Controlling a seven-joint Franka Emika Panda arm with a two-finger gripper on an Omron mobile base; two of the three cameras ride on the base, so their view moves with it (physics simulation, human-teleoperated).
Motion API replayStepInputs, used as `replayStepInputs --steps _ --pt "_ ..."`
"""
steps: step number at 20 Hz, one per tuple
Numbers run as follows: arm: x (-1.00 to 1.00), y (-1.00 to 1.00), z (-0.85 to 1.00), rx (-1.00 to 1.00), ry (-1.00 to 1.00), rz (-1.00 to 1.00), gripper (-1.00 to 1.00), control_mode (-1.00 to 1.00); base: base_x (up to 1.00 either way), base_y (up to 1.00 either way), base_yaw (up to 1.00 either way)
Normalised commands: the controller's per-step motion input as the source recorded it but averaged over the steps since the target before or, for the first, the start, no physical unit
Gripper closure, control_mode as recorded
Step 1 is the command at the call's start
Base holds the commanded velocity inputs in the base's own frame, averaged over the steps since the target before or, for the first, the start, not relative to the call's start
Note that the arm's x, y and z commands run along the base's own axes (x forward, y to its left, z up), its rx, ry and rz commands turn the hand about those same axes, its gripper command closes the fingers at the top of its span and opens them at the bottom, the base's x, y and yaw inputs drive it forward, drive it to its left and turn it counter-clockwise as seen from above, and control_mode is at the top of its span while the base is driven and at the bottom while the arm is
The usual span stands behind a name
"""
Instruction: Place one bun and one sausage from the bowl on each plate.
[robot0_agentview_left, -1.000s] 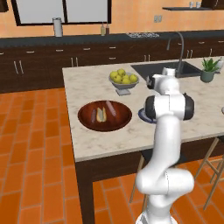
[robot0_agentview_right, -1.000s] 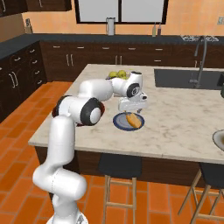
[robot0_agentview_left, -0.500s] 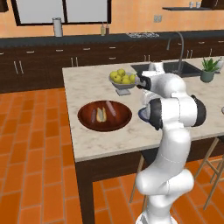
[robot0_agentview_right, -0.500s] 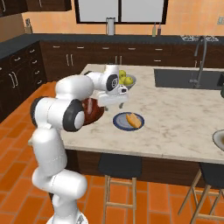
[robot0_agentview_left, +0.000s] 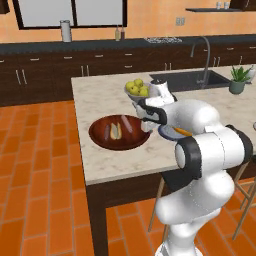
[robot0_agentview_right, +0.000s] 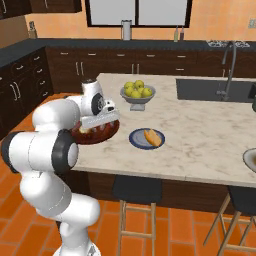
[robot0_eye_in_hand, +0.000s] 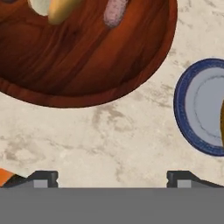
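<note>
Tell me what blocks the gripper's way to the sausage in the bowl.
Nothing visible does. The open gripper hangs over bare counter beside the bowl; the sausage lies uncovered inside, next to the bun.

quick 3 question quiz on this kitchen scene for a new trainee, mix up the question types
1. True or false: the bun lies on the blue plate.
2. Multiple choice: in the hand view, the gripper hangs over A) the inside of the wooden bowl B) the bare counter between bowl and blue plate C) the apples.
3. Fill in: the apples sit in a grey footed ____.

Key
1. False.
2. B; its fingers stand wide apart with nothing between them.
3. Bowl.
</note>
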Motion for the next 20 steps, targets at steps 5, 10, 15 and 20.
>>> replayStepInputs --steps 5,10,15,20 --pt "0.39 0.96 -0.04 -0.01 -0.01 -0.01 -1.00 -1.00 0.00 0.00 0.00" --pt "0.79 0.52 -0.16 0.00 -0.02 -0.08 -1.00 -1.00 0.00 0.00 0.00" --pt "0.80 -0.02 -0.58 0.03 -0.04 -0.17 -1.00 -1.00 0.00 0.00 0.00" --pt "0.85 -0.01 -0.40 0.11 0.00 -0.11 -1.00 -1.00 0.00 0.00 0.00"
